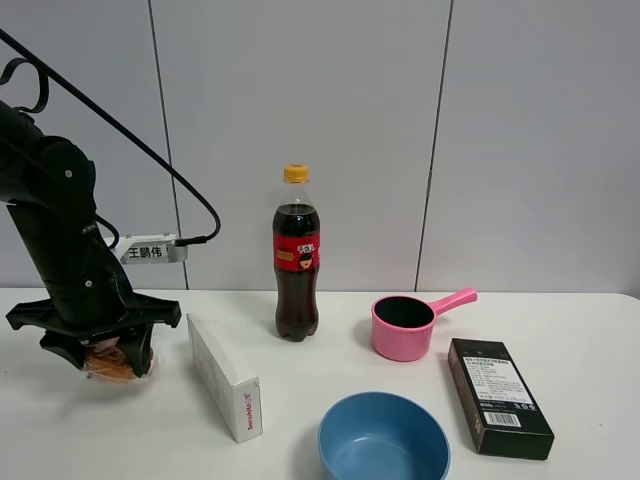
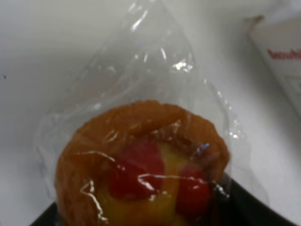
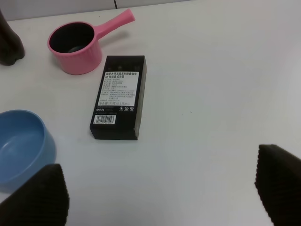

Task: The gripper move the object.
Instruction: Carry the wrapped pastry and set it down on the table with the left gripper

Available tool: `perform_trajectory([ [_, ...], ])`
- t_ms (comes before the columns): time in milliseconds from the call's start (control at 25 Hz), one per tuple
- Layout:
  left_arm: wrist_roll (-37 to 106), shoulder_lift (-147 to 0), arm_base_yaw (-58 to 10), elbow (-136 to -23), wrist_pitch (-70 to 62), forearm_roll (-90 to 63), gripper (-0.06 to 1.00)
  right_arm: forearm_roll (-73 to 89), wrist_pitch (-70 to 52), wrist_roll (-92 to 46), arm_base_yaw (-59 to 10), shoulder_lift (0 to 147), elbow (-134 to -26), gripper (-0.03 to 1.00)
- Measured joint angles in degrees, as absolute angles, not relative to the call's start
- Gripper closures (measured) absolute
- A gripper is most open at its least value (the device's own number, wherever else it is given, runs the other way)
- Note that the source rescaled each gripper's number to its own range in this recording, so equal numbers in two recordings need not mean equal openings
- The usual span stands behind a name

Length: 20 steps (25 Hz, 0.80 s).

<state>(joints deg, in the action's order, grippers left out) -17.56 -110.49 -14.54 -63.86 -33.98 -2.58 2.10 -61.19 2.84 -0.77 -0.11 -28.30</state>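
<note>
**A:** Well, the left gripper [image 1: 100,358] sits low at the counter [image 1: 580,330], its two black fingers either side of the pastry [image 2: 141,179]. It has the pastry clamped between them.

**B:** And the wrist camera is right on top of it: golden-brown crust, red spots, crinkly clear wrap bunched above. Is it off the counter?

**A:** I can't tell. It's at counter level or a hair above, tucked under the arm.

**B:** What's around that gripper?

**A:** A white box [image 1: 225,377] lies just beside it, toward the middle of the counter and apart from the wrap. Beyond the box, nearer the wall, a cola bottle [image 1: 297,260] stands upright.

**B:** And the other arm?

**A:** The right gripper [image 3: 160,188] is spread wide, with nothing between its pads and only bare counter under it. A black box [image 3: 117,96] lies flat ahead of it, label up. The pink saucepan [image 3: 75,47] is farther out past that box.

**B:** And the blue bowl [image 3: 21,146]?

**A:** It's near one of the right gripper's fingertips, well apart from the left gripper and the pastry.
</note>
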Motion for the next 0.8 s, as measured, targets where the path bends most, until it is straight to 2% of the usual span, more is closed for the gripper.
perform_trajectory([
  [600,-16.01,-113.35,-14.42,-63.86,-31.96,-2.53,0.94,2.10,-61.19,2.84,-0.77,-0.11,-28.30,-0.03],
  [640,-15.67,-113.35,-14.42,-63.86,-31.84,-2.53,0.91,2.10,-61.19,2.84,-0.77,-0.11,-28.30,-0.03],
  [680,-15.43,-113.35,-14.42,-63.86,-31.84,-2.53,0.82,2.10,-61.19,2.84,-0.77,-0.11,-28.30,-0.03],
  [760,-15.13,-113.35,-14.42,-63.86,-31.84,-2.53,0.50,2.10,-61.19,2.84,-0.77,-0.11,-28.30,-0.03],
  [800,-15.13,-113.35,-14.42,-63.86,-31.84,-2.53,0.40,2.10,-61.19,2.84,-0.77,-0.11,-28.30,-0.03],
])
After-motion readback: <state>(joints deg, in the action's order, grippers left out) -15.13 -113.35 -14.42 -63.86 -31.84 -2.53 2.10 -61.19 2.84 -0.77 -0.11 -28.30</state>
